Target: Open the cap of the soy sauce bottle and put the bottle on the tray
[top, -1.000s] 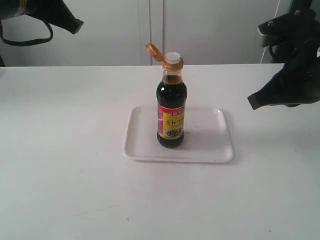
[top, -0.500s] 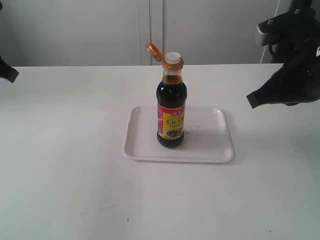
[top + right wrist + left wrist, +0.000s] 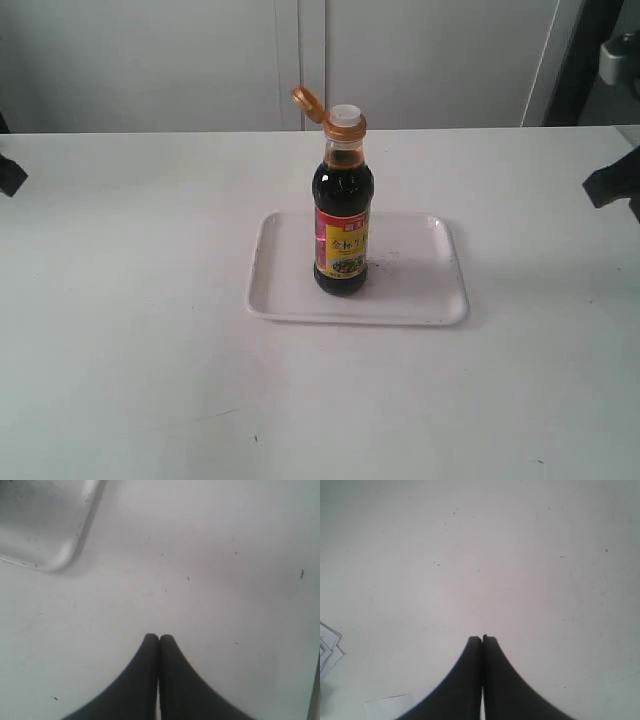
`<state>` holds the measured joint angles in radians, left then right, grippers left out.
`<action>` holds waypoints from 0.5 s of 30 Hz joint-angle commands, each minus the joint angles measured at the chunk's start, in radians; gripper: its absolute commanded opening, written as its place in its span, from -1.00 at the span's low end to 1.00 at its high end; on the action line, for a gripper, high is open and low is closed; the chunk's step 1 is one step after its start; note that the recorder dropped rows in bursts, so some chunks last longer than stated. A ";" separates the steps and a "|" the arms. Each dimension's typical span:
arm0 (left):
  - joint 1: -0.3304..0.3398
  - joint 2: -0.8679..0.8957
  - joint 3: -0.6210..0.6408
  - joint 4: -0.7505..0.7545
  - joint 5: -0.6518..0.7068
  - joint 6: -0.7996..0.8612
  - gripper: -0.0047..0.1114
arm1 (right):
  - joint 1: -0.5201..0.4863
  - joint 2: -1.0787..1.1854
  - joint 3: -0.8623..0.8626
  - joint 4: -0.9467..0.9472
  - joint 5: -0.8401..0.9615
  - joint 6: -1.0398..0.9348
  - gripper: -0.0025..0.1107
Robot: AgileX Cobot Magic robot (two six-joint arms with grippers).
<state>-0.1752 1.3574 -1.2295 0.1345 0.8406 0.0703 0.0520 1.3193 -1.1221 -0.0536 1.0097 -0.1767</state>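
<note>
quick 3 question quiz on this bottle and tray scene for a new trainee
1. True or false: the cap on the bottle is flipped open.
2. Where is the bottle? A) lying beside the tray B) upright on the tray C) held in a gripper
3. Fill in: the left gripper and right gripper are both ____ and hold nothing.
Key: 1 true; 2 B; 3 shut

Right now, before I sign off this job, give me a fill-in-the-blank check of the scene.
The soy sauce bottle stands upright on the white ____.
Its cap is flipped ____.
The left hand and the right hand are both ____, holding nothing.
Missing words: tray; open; shut.
</note>
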 commanded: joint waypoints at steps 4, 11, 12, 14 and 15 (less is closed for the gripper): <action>0.003 -0.118 0.035 -0.029 -0.037 0.009 -0.92 | -0.040 -0.081 0.052 0.043 -0.129 0.006 -0.96; 0.003 -0.252 0.180 -0.041 -0.223 0.009 -0.92 | -0.040 -0.213 0.201 0.047 -0.389 0.006 -0.96; 0.003 -0.271 0.199 -0.041 -0.242 0.009 -0.92 | -0.040 -0.232 0.222 0.054 -0.422 0.006 -0.96; 0.003 -0.304 0.233 -0.041 -0.279 -0.005 -0.92 | -0.040 -0.267 0.262 0.068 -0.482 0.006 -0.96; 0.003 -0.322 0.252 -0.041 -0.298 -0.011 -0.92 | -0.040 -0.285 0.284 0.073 -0.510 0.006 -0.96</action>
<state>-0.1752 1.0827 -1.0221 0.1010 0.5902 0.0759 0.0180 1.0827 -0.8869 0.0000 0.5930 -0.1750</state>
